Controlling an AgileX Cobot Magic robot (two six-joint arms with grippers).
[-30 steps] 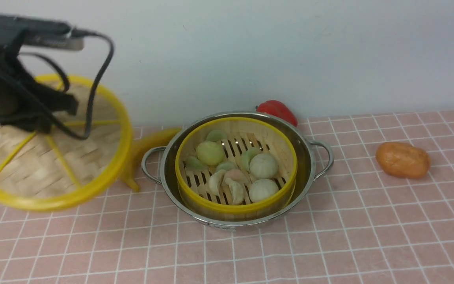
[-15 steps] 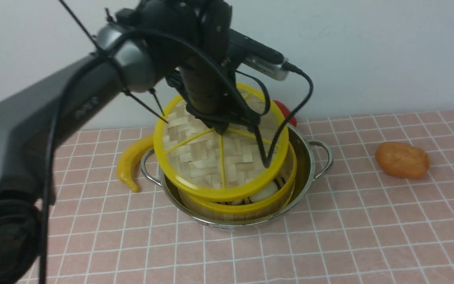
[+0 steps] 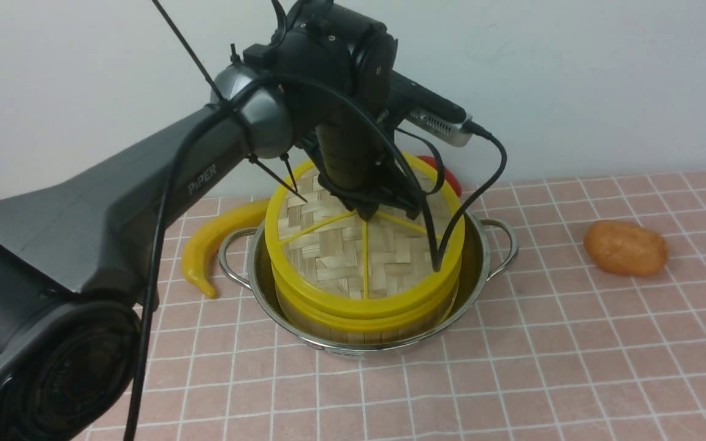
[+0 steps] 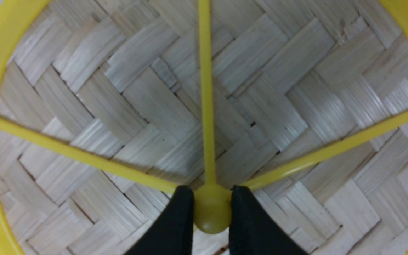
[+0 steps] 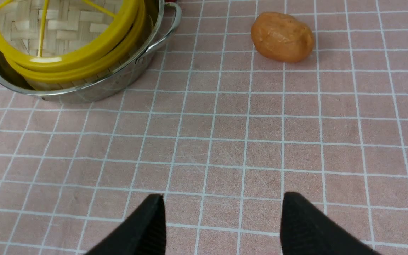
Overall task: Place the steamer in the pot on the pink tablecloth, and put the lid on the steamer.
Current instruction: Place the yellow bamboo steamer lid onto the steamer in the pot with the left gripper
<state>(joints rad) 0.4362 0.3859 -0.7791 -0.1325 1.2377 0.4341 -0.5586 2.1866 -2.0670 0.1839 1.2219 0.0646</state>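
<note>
Two grippers: the left gripper (image 4: 211,198) is pinched narrowly on the lid's yellow hub (image 4: 209,217), one black finger against each side. The right gripper (image 5: 223,200) hangs wide open over bare cloth and holds nothing.
Lid: the lid (image 3: 353,257) lies on top of the steamer, rim over rim. The right wrist view hints at a slight tilt, and I cannot tell whether it is fully seated.
Steamer: the steamer (image 3: 328,327) stands inside the pot (image 3: 478,257), with only its upper wall and yellow rim showing below the lid.
Pot: it rests on the pink tablecloth (image 3: 543,343), between a yellow banana-shaped item (image 3: 203,257) and an orange lump (image 3: 626,248), which lies well apart. A red item (image 3: 448,177) sits just behind.
Step in hand: judged as the final seating, with only the release left.
Rims, risk: letting go while the rims are not nested would probably leave the lid cocked or let it slide off.
Hub, risk: if the fingers open too little before lifting, they may drag the lid up again.
Cable, risk: the black cable (image 3: 436,245) loops down onto the weave and could snag a spoke on retreat.
Pressure, risk: pushing down off-centre might shift the steamer in the pot.
</note>
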